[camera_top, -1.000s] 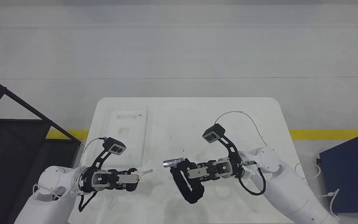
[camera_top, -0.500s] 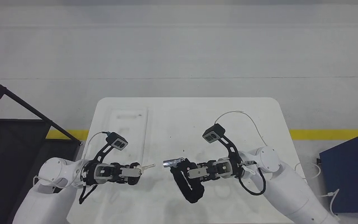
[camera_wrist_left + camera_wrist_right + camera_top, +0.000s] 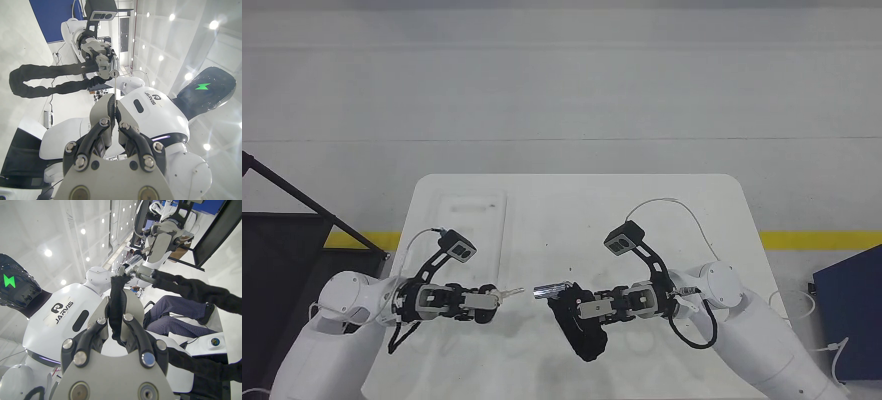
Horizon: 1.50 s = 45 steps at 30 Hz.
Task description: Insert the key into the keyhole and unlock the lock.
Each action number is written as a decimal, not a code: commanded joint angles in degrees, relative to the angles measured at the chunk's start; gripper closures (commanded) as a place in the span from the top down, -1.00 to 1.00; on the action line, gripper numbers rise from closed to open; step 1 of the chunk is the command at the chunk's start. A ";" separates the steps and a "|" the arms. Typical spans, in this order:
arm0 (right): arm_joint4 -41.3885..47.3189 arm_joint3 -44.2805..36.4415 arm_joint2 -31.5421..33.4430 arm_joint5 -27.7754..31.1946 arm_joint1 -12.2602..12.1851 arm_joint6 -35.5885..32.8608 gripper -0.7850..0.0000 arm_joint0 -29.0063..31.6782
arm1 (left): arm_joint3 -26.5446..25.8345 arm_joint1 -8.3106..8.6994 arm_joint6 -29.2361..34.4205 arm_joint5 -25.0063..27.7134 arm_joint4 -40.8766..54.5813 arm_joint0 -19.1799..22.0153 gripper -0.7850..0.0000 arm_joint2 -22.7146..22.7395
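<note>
Stage: by my reading this is the final approach before insertion. The key is lined up with the lock but not yet seated.
Done so far: the thin silver metal key [image 3: 114, 89] is already gripped. The silver-barrelled cable lock [image 3: 114, 73] is held up off the white tabletop [image 3: 642, 200] with its keyhole face turned toward the key.
Left to do: push the blade into the keyhole, then turn it to release the lock. Nothing here suggests the lock has opened.
Left jaws: the left gripper [image 3: 114, 102] is closed narrow and pinches the head end of the key flat between its pads. The blade sticks straight out toward the lock.
Right jaws: the right gripper [image 3: 115, 298] is clamped on the black fabric-sleeved cable loop [image 3: 189, 287], just beside where the cable meets the lock's barrel. The rest of the loop hangs away from the lock [image 3: 582, 340].
Key: in the left wrist view the blade runs up to the round keyhole face and its tip overlaps it. In the top view the key [image 3: 510, 294] shows a narrow gap before the end of the barrel [image 3: 552, 290]. I cannot tell for certain whether the tip touches the face, and I judge it is near but not inside.
Lock: the barrel lies roughly in line with the key, between the two grippers and nearer the right one [image 3: 577, 303].
Alignment: blade and keyhole look closely centred in the left wrist view.
</note>
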<state>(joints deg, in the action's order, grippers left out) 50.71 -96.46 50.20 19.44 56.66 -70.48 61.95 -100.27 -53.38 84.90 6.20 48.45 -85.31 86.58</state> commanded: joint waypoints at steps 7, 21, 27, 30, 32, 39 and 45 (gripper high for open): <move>0.00 0.00 0.00 0.00 0.00 0.00 -1.00 0.00 | -0.17 -0.20 -0.35 -0.31 -0.40 1.11 -1.00 -1.90; 0.00 0.00 0.00 0.00 0.00 0.00 -1.00 0.00 | -1.38 -0.32 -1.87 -1.07 -1.81 2.08 -1.00 -3.36; 0.00 0.00 0.00 0.00 0.00 0.00 -1.00 0.00 | -1.65 -0.29 -2.06 -0.90 -2.04 2.04 -1.00 -3.25; 0.00 0.00 0.00 0.00 0.00 0.00 -1.00 0.00 | -1.85 -0.26 -2.17 -0.71 -1.99 1.73 -1.00 -2.98; 0.00 0.00 0.00 0.00 0.00 0.00 -1.00 0.00 | -1.98 -0.24 -2.29 -0.54 -1.93 1.47 -1.00 -2.71; 0.00 0.00 0.00 0.00 0.00 0.00 -1.00 0.00 | -2.38 -0.13 -2.22 -0.52 -1.86 0.84 -1.00 -1.94; 0.00 0.00 0.00 0.00 0.00 0.00 -1.00 0.00 | -2.57 -0.10 -2.29 -1.08 -1.96 1.41 -1.00 -2.00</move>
<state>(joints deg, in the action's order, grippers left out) 50.71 -96.46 50.20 19.44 56.66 -70.48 61.95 -102.85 -53.47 82.67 5.22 46.50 -84.04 84.67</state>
